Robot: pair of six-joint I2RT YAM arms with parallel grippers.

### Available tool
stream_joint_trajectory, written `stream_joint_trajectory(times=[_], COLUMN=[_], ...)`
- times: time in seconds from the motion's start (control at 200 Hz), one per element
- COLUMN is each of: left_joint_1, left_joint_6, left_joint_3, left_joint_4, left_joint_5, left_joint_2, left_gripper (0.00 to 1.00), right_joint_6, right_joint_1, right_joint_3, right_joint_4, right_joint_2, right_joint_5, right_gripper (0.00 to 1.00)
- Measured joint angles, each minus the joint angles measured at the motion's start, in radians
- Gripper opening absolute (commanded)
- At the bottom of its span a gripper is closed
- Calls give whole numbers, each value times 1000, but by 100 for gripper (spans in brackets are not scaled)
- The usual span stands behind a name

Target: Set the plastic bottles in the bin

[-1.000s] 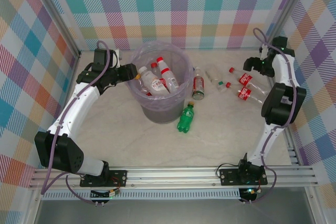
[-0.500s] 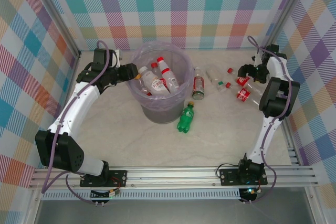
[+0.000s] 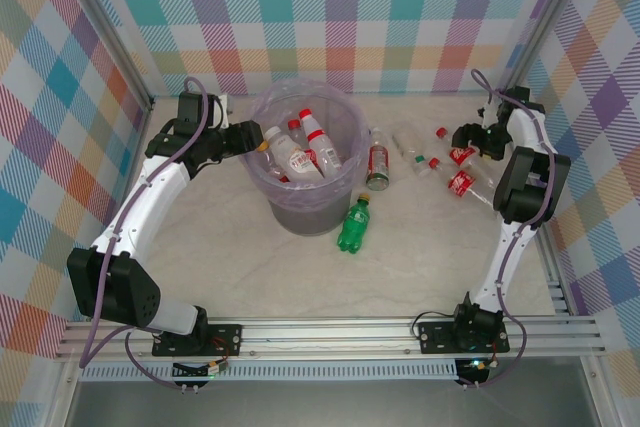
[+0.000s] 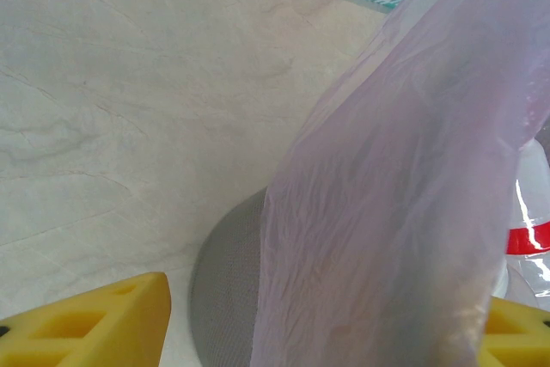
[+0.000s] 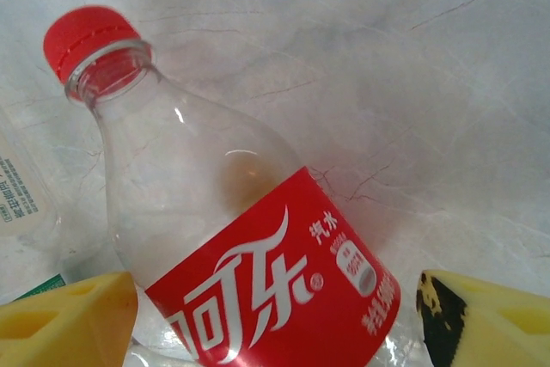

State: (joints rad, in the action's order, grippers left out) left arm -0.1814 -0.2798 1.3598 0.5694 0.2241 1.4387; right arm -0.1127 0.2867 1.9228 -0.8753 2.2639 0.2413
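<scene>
Right claw [image 5: 275, 291], lower frame: jaws wide, astride the red-labelled bottle [image 5: 258, 238] lying on the table [image 5: 430, 83], likely set to grasp. Left claw [image 3: 253, 141] at the bin [image 3: 300, 212] rim, mid-left; grip can't be told.

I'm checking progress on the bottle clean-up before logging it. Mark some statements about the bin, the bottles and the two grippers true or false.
1. The green plastic bottle lies on the pale table outside the round grey bin lined with a lavender bag. True.
2. The bin holds nothing. False: several red-capped bottles lie in it.
3. The right gripper has its yellow fingers on either side of a clear red-labelled bottle. True.
4. That bottle has lost its cap. False: its red cap is on.
5. The left gripper hangs over the loose bottles on the table. False: it is at the bin's rim.
</scene>
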Motion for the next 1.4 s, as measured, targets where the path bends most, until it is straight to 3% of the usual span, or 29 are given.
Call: stream_joint_trajectory(times=[0.46, 1.04, 1.4], left_joint_1=[0, 0, 0], left_joint_6=[0, 0, 1], left_joint_3=[0, 0, 0], left_joint_4=[0, 1, 1], left_joint_5=[0, -1, -2], left_joint_2=[0, 0, 0], left_gripper=[64, 64, 64], right_joint_6=[38, 101, 140], right_joint_1=[-1, -1, -1], right_joint_3=[-79, -83, -116], right_joint_4=[0, 11, -9], right_joint_2=[0, -17, -278], right_joint_5=[14, 6, 15], right_gripper=[94, 72, 65])
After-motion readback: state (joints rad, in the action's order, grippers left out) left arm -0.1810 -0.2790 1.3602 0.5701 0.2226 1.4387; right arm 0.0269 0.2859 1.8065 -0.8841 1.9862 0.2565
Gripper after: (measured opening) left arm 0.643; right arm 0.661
